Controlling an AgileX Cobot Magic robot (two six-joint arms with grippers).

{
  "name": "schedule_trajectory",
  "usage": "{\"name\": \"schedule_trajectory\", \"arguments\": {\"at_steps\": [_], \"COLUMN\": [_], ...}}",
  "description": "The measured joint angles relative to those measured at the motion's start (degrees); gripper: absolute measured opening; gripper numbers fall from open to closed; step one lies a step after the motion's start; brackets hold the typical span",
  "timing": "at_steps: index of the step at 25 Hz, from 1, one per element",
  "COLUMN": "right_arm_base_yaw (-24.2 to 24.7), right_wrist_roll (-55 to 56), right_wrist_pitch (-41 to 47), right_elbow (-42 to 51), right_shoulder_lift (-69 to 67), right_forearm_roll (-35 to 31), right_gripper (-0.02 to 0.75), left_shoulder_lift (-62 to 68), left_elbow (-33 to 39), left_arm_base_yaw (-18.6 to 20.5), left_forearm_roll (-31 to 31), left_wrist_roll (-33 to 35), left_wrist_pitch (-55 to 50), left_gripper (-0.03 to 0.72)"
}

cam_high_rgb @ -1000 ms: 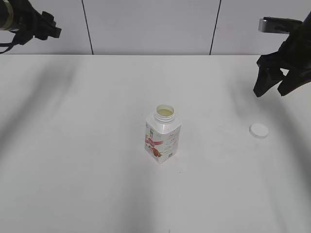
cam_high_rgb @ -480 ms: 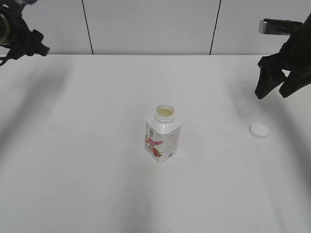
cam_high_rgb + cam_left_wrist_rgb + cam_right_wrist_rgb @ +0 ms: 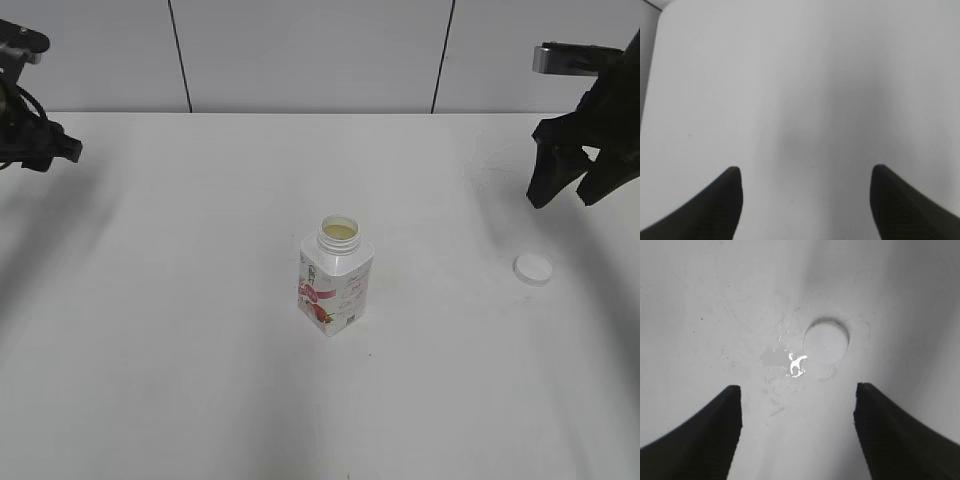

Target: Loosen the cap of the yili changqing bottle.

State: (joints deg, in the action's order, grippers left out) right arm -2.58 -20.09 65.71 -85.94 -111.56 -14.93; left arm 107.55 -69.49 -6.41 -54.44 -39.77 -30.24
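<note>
A: Item one, the yili changqing bottle (image 3: 335, 278)?

B: I log it upright near the middle of the white table (image 3: 180, 380), neck uncovered, pale yellowish liquid visible in the mouth. Pink-red label with fruit pictures faces the near side. Nothing touches it.

A: Item two, the cap (image 3: 532, 268)?

B: Off the bottle. It lies flat on the table, well to the right of the bottle and slightly farther back. In my right wrist view the cap (image 3: 826, 341) sits beyond the fingertips, a little right of centre, with a small wet smear (image 3: 790, 362) glinting just to its left.

A: Item three, the right gripper (image 3: 575, 190)?

B: Raised above the table at the far right, behind the cap and apart from it. Its two dark fingers (image 3: 700, 440) stand spread wide, with nothing between them. Right gripper (image 3: 797, 395) entry: empty.

A: Item four, the left gripper (image 3: 40, 150)?

B: At the far left edge of the exterior view, high over the table, well apart from the bottle. My left wrist view shows the left gripper (image 3: 806, 175) with its fingers (image 3: 710, 210) spread wide over bare white tabletop, holding nothing.

A: Surroundings?

B: A pale panelled wall (image 3: 310, 55) with dark vertical seams behind the table.
</note>
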Motion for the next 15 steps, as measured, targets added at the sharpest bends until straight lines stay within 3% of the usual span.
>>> {"name": "schedule_trajectory", "arguments": {"at_steps": [7, 15], "right_arm_base_yaw": [0.00, 0.00], "right_wrist_roll": [-0.07, 4.36], "right_wrist_pitch": [1.96, 3.29], "right_elbow": [0.00, 0.00], "right_shoulder_lift": [0.00, 0.00], "right_forearm_roll": [0.00, 0.00], "right_gripper": [0.552, 0.552], "left_shoulder_lift": [-2.95, -2.89], "left_elbow": [-1.04, -5.92], "left_arm_base_yaw": [0.00, 0.00], "left_forearm_roll": [16.99, 42.12], "left_wrist_roll": [7.93, 26.94], "left_wrist_pitch": [-0.79, -8.13], "left_gripper": [0.489, 0.489]}}
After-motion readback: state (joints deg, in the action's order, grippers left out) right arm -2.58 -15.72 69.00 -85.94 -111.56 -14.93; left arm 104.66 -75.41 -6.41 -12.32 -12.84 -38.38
